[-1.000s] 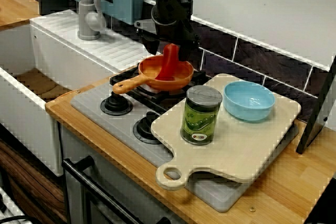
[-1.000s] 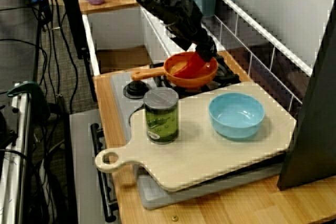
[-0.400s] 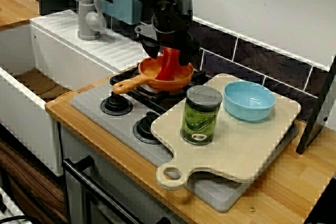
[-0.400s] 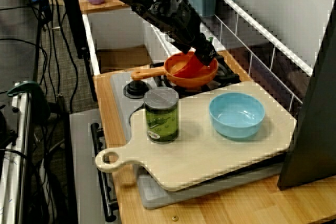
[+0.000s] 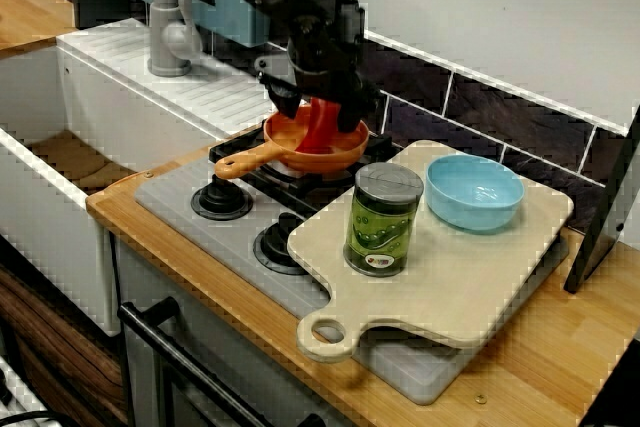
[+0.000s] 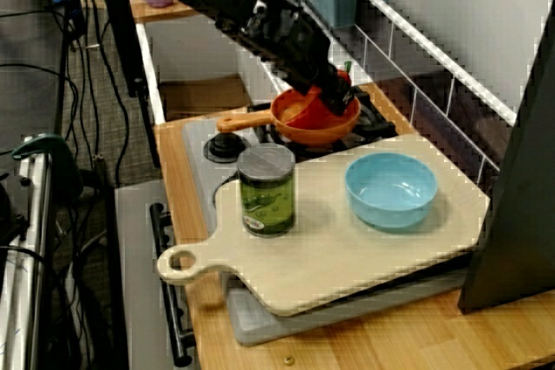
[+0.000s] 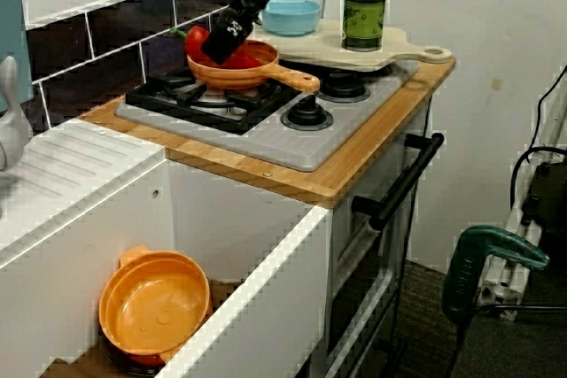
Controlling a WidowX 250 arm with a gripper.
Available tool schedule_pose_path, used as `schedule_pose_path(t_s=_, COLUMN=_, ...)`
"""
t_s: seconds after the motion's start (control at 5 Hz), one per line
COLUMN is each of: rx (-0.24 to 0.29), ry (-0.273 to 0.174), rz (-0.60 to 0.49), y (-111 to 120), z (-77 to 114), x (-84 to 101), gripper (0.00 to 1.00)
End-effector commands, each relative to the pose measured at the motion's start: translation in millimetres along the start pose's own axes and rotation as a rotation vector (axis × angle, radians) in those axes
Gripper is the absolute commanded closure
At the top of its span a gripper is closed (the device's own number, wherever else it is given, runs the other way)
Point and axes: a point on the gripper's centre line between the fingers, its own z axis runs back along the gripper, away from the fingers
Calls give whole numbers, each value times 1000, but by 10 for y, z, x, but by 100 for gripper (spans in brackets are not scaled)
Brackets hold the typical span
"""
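Writing on the green label of the can (image 5: 382,219) is too small to read. The gripper (image 5: 318,112) is clamped on a glossy red pepper (image 5: 322,134) with a green stem. The pepper tilts inside the orange pan (image 5: 345,158) on the stove (image 5: 180,202). Just beside the pan, a board (image 5: 470,287) bears the can and an empty blue bowl (image 5: 475,192).

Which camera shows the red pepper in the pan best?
The view from the sink end: the red pepper shows its green stem, gripped by the hand. In the other two views it is mostly hidden under the hand.
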Motion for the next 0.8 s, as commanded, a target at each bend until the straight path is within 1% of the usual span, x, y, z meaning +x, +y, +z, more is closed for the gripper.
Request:
schedule_pose_path(t_s=0.0, rx=-7, ry=-26, rz=4, y=5, z=49, x=74, gripper=0)
schedule_pose_path(t_s=0.2, rx=-7, ry=-29, rz=4, y=9, z=39, x=65, gripper=100)
schedule_pose_path(t_s=0.4, rx=2, ry=-14, rz=13, y=31, z=27, x=111, gripper=100)
schedule_pose_path(t_s=0.6, rx=1, ry=-13, rz=20, y=54, z=42, x=161, gripper=100)
